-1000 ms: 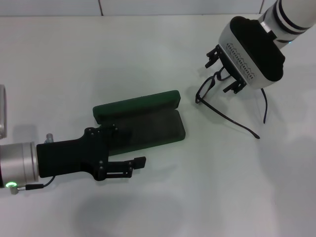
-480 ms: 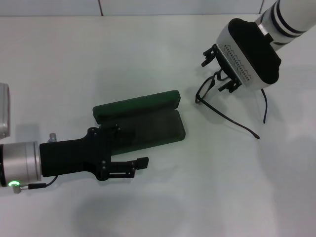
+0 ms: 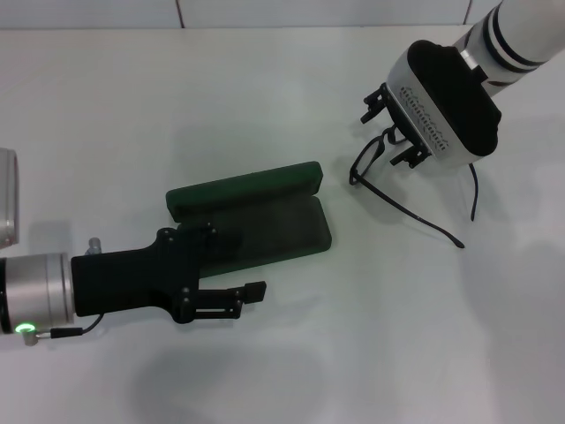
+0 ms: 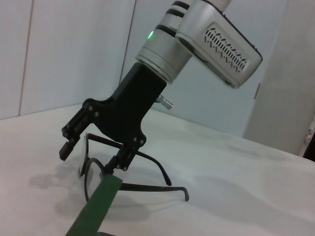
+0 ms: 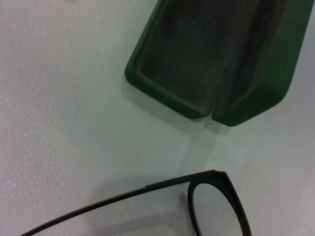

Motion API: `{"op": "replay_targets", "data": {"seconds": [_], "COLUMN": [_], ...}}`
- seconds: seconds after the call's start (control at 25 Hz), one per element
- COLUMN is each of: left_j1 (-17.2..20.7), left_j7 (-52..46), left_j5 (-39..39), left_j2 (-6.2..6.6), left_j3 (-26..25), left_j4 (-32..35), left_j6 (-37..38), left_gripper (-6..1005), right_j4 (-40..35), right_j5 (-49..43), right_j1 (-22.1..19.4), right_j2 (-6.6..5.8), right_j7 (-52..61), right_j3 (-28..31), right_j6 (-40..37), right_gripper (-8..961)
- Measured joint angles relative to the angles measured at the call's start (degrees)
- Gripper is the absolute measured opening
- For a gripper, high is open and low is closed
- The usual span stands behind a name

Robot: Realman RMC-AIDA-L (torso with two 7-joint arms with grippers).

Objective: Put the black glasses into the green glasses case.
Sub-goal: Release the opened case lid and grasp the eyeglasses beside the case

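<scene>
Black glasses (image 3: 388,177) are seen on the white table (image 3: 265,97), just right of the open green glasses case (image 3: 256,216). The right gripper (image 3: 388,132) is spread over their frame, apparently not gripping. The left gripper (image 3: 231,269), fingers apart, is held at the case's near edge.

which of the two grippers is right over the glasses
The right gripper, fingers open astride the black glasses front; the left gripper sits by the green glasses case.
</scene>
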Motion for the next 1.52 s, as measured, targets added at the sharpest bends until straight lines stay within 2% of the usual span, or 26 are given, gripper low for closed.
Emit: {"op": "replay_targets", "data": {"seconds": [0.24,0.6,0.8,1.0,1.24,1.52], "left_j1": [0.0,-0.1,-0.29,-0.33,-0.34,-0.17], "left_j7": [-0.25,-0.23,-0.26,-0.31,-0.4,-0.54], "left_j5": [0.0,-0.01,-0.04,-0.04,-0.04,0.03], "left_j2": [0.0,0.0,0.0,0.0,0.0,0.05], "left_j3": [0.0,0.0,0.0,0.0,0.0,-0.01], "left_j4": [0.0,0.0,-0.14,-0.17,-0.17,-0.18], "left_j6": [0.0,-0.4,-0.6,-0.62,-0.62,-0.47], "left_gripper": [863,864,864,864,864,864], "right_j4": [-0.17,-0.7,-0.43,-0.38,-1.24,-5.98], "right_j5": [0.14,1.46,1.47,1.33,1.15,0.91], "right_j1": [-0.24,-0.33,-0.13,-0.01,-0.01,0.07], "right_j2": [0.0,0.01,0.01,0.0,-0.33,-1.57], "right_j7": [-0.02,-0.09,-0.09,0.25,1.93,7.91], "right_j3": [-0.11,-1.24,-1.23,-1.24,-0.94,-0.82], "right_j6": [0.05,0.06,0.21,0.08,-1.45,-6.02], "right_gripper": [634,418,212,129,111,58]}}
